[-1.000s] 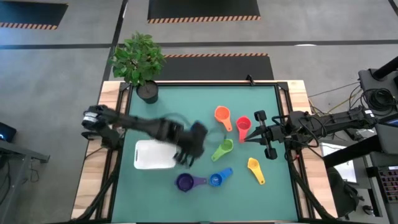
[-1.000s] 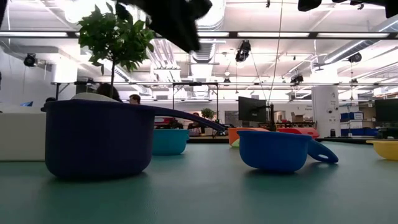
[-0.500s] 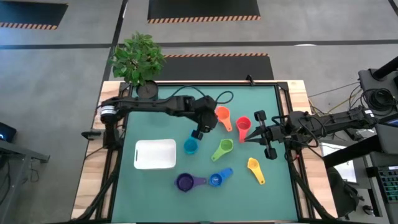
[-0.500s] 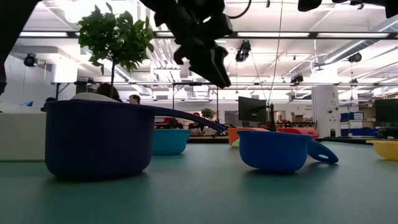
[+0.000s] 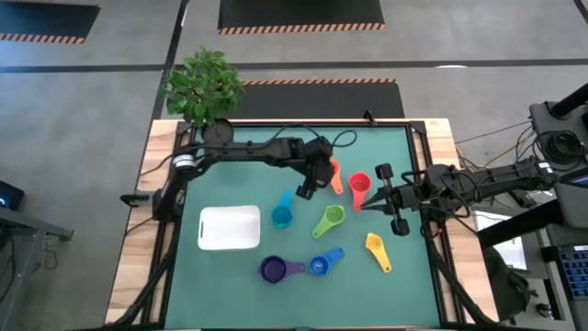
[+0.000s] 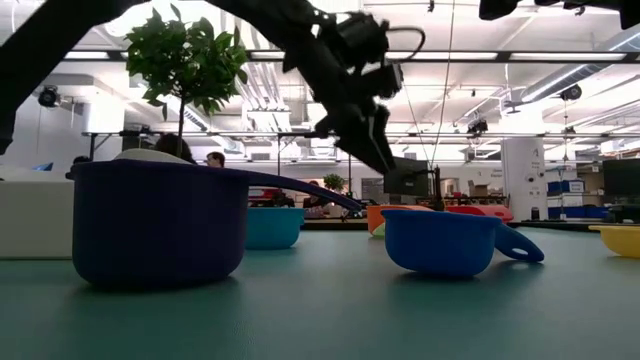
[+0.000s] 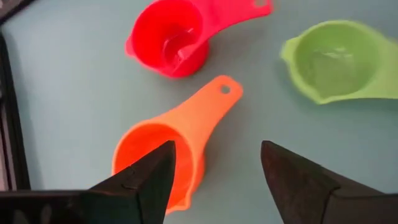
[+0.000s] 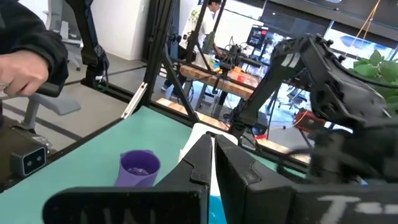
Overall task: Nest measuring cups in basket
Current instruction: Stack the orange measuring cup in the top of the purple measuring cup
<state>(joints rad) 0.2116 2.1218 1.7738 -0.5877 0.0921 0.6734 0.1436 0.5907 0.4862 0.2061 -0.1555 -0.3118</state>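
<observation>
My left gripper [image 5: 319, 176] hangs open just above the orange cup [image 7: 168, 146], touching nothing; in its wrist view the fingers stand on either side of the cup's handle. Around it on the green mat stand the red cup [image 5: 359, 187], the green cup [image 5: 329, 219], the light blue cup [image 5: 282, 214], the yellow cup [image 5: 376, 249], the dark blue cup [image 5: 322, 264] and the purple cup [image 5: 275, 269]. The white basket [image 5: 229, 227] lies left of the light blue cup. My right gripper [image 5: 366, 205] waits shut at the right, close to the red cup.
A potted plant [image 5: 206, 90] stands at the table's far left corner. The cups crowd the middle and right of the mat [image 5: 386, 147]. In the right wrist view a person's hand [image 8: 25, 62] shows beyond the table.
My left gripper has swung from beside the basket, over the light blue cup, toward the table's far right, and now hangs over the orange cup. The light blue cup stays standing on the mat where the gripper was.
</observation>
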